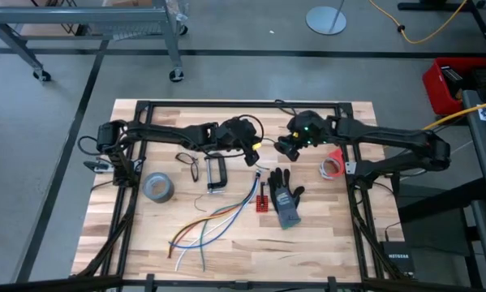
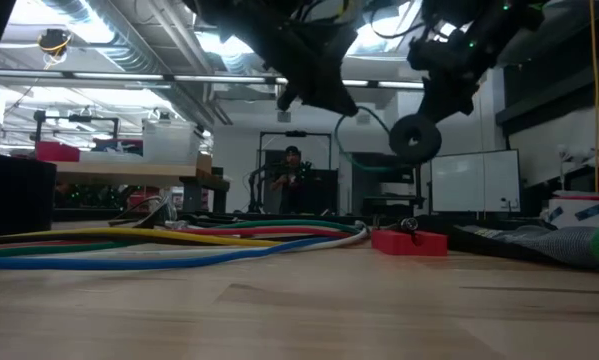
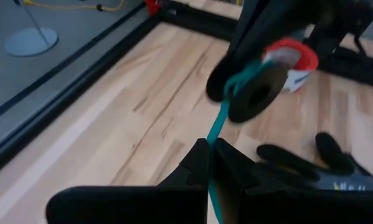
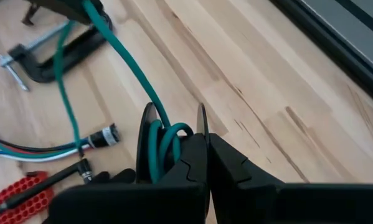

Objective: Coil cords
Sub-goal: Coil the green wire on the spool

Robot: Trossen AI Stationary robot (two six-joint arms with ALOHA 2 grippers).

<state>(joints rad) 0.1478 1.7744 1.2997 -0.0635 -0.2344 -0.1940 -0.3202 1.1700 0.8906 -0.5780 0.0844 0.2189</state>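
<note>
Green cord (image 4: 163, 140) sits wound on a spool at centre frame, clamped by the right gripper (image 4: 202, 146); the left gripper (image 3: 209, 155) pinches its tail. Winding continues; next, wrap that slack around.

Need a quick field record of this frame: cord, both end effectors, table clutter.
cord: green, coiled bundle held above the table, tail running to left end effector
right end effector: shut on cord coil
left end effector: shut on cord tail
table: glove, grey tape roll, clamp, loose wires
</note>
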